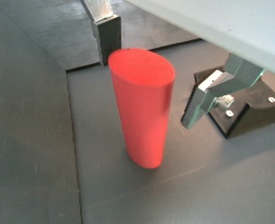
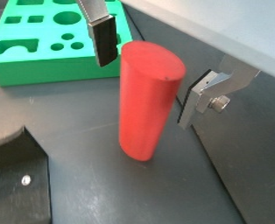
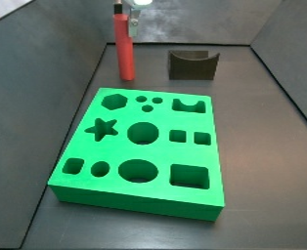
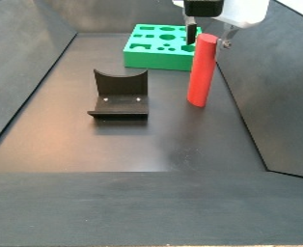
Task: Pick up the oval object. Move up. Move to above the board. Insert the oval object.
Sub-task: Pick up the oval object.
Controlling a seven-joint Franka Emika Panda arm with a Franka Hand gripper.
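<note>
The oval object (image 1: pixel 141 105) is a tall red peg standing upright on the dark floor; it also shows in a wrist view (image 2: pixel 146 101) and in both side views (image 3: pixel 122 51) (image 4: pixel 201 69). My gripper (image 1: pixel 151 80) is open, low around the peg's top, with one finger (image 1: pixel 109 39) on each side and a gap to the peg on both sides. The gripper also shows in the other views (image 2: pixel 148 83) (image 3: pixel 123 12) (image 4: pixel 206 31). The green board (image 3: pixel 202 161) lies flat with several shaped holes, apart from the peg (image 2: pixel 23 66) (image 4: pixel 144 58).
The dark fixture (image 3: pixel 192 64) (image 4: pixel 118 95) stands on the floor beside the peg, between it and one wall. Dark sloping walls enclose the floor on all sides. The pale edge (image 1: pixel 222 26) close by the fingers is the gripper's own housing.
</note>
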